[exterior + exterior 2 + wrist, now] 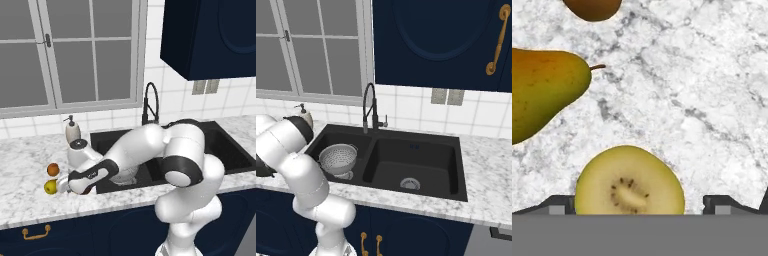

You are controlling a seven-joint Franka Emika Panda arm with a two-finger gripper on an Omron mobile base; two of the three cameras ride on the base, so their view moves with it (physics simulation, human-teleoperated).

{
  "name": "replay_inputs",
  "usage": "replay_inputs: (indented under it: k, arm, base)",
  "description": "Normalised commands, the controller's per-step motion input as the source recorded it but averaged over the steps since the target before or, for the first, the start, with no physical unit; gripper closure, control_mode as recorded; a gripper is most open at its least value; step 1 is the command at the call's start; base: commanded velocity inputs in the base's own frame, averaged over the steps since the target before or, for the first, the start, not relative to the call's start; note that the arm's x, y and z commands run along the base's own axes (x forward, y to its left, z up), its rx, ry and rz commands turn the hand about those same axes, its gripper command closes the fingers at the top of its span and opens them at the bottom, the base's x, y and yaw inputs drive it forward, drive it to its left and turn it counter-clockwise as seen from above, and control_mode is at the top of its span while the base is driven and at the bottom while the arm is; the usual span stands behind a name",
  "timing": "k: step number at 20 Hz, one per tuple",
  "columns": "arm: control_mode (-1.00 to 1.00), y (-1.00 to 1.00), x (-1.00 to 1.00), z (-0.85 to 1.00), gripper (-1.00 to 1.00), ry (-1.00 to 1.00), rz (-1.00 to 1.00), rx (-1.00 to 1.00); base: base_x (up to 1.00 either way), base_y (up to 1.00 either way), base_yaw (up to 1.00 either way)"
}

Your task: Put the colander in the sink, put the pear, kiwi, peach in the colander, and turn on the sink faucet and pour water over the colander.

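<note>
Marble bench (pixel 702 90): kiwi (pixel 630 181) lies between the wide-apart fingers (pixel 562 204), unheld; pear (pixel 542 92) just beyond. Colander (pixel 338 158) sits in sink (pixel 428 145). Fruit-loading step; next: descend, clamp kiwi.

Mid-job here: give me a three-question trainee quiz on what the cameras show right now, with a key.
1. True or false: the round white-grey perforated colander sits in the black double-basin sink's left basin.
2. Which fruit lies between the open tool's fingertips in the hand view? A) yellow-green pear B) halved golden-tan kiwi C) reddish-orange peach
3. Fill in: all three fruits rest on the white marble ____.

Key: 1 true; 2 B; 3 counter.
</note>
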Motion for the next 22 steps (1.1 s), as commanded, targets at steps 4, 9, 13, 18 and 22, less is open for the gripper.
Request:
replay_inputs:
  k: [4, 9, 13, 18, 22]
  arm:
    - [-1.0, 0.14, 0.03, -0.27, 1.0, 0.02, -0.07, 0.0]
    - [-1.0, -0.1, -0.03, -0.07, 1.0, 0.0, -0.09, 0.0]
    - [-1.0, -0.83, -0.03, 0.37, 1.0, -0.07, -0.27, 0.0]
    - [-1.0, -1.0, 0.16, 0.51, 1.0, -0.01, -0.35, 0.0]
    - [-1.0, -1.0, 0.55, 0.11, 1.0, 0.01, -0.34, 0.0]
  base:
    - [0.0, 0.0, 0.0]
    - [0.0, 0.0, 0.0]
    - [0.0, 0.0, 0.0]
    - [0.0, 0.0, 0.0]
    - [0.0, 0.0, 0.0]
